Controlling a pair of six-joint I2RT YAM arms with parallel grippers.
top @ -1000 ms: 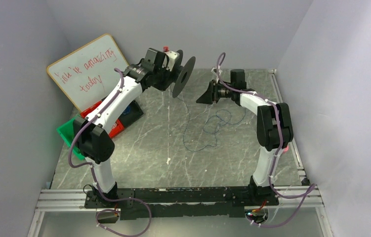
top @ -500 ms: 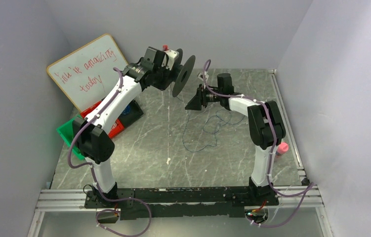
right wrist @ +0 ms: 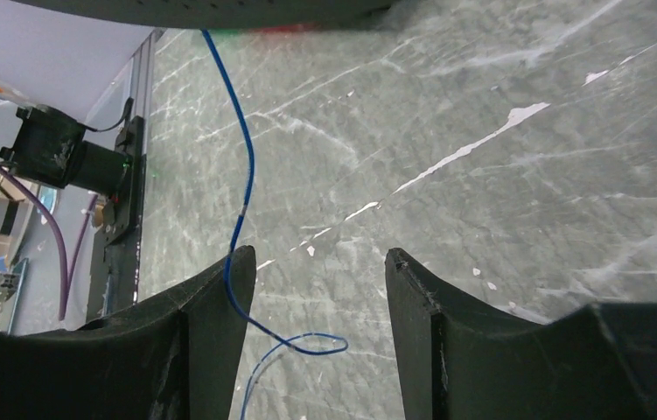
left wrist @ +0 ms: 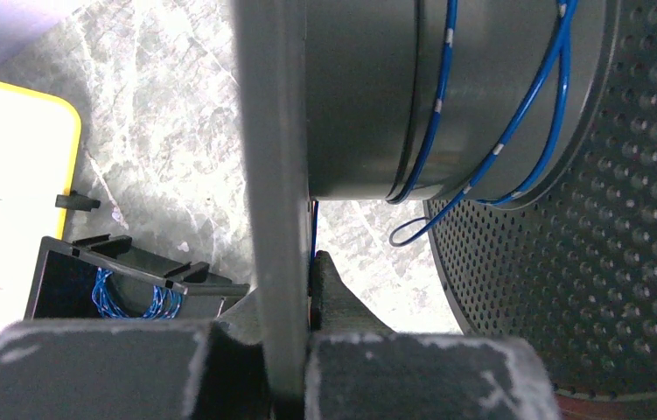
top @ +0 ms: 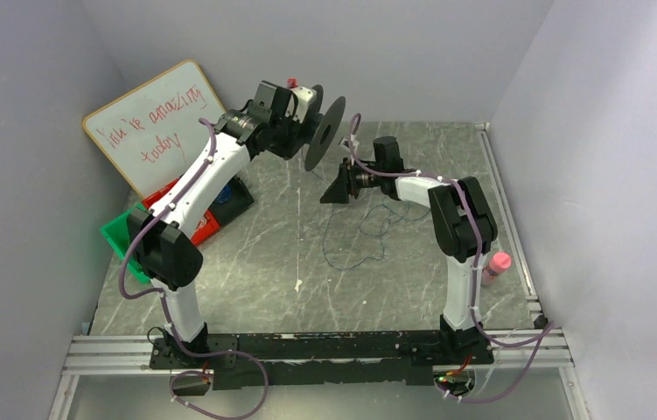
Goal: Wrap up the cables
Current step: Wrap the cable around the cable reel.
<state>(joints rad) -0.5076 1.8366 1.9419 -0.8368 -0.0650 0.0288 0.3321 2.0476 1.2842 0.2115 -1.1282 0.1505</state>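
Blue wire, very thin, one length: the cables [left wrist: 435, 96] are being carried partly as a few slack turns around the grey drum of a spool [left wrist: 359, 105], with a short free loop sticking out beside the perforated flange [left wrist: 622, 227], and partly as a loose tangle of loops lying on the marble-patterned table [top: 255, 262] between the two arms. Left gripper [left wrist: 292, 293]: closed, the spool's other, thin flange being pinched edge-on between its pads, and the spool being held up in the air. Right gripper [right wrist: 320, 271]: jaws standing apart, nothing being gripped; a strand is being seen coming down from above and passing over the tip of one finger and into the gap. Risks, as judged: if the jaws are being closed as they stand, the strand is likely being missed or pushed aside; slack between spool and table is probably being left free to snag in the tangle and be pulled into a knot; turns laid without tension are liable to be slipping off the drum, and the free loop to be working loose.
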